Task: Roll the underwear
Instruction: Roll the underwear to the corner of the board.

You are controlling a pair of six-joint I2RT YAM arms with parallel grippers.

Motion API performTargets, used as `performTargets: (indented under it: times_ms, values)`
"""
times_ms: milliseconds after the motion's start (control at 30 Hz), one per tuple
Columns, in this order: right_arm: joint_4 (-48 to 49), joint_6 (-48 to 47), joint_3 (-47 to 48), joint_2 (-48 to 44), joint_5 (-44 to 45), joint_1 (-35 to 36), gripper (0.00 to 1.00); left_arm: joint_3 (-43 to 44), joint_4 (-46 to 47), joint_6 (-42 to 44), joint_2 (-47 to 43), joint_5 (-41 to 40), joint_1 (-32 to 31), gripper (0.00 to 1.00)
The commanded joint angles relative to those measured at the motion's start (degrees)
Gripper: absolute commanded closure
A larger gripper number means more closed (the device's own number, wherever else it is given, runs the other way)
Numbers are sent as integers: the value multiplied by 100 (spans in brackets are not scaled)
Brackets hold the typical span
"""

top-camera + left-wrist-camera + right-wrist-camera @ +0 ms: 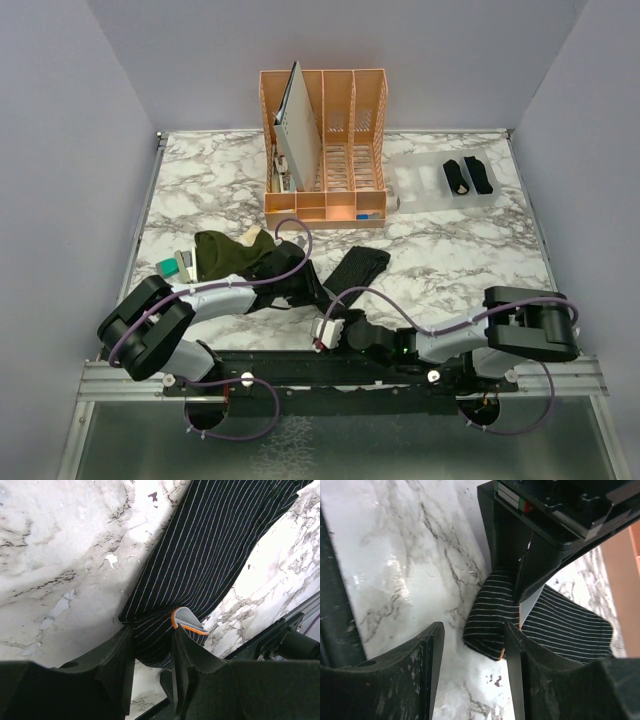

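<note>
A black, finely striped underwear (pixel 357 268) lies near the table's front middle, its near end rolled into a fold. My left gripper (pixel 152 647) is shut on that folded end of the striped underwear (pixel 215 545), where a grey, orange-edged lining (pixel 187 620) shows. My right gripper (pixel 472 650) stands open just before the rolled end (pixel 492 615), which nearly touches its right finger. In the top view the left gripper (pixel 310 288) and right gripper (pixel 333 326) sit close together. An olive-green underwear (pixel 225 252) lies crumpled at the left. Two black rolled bundles (pixel 468 176) rest in a clear tray (pixel 410 185).
An orange slotted organizer (pixel 325 150) holding a grey board stands at the back middle. A small teal block (pixel 184 266) lies beside the olive cloth. The table's black front rail (pixel 340 375) runs on the near side of both wrists.
</note>
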Motion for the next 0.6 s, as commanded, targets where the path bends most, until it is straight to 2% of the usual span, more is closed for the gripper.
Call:
performTargets:
  times_ms: [0,267,367,567]
  values:
    - [551,-713,291,436,961,115,46,-143,-919,161,181,79,-22,63]
    - [588,-86,121,848,1576,117,49,-128,-1019,187,90,73,-23,63]
    - [311,457,56,742,1323,117,50,-128,-1030,181,52,56,-22,63]
    - [135,1202,72,892,1493,117,53,-128,-1031,140,20,84,-22,63]
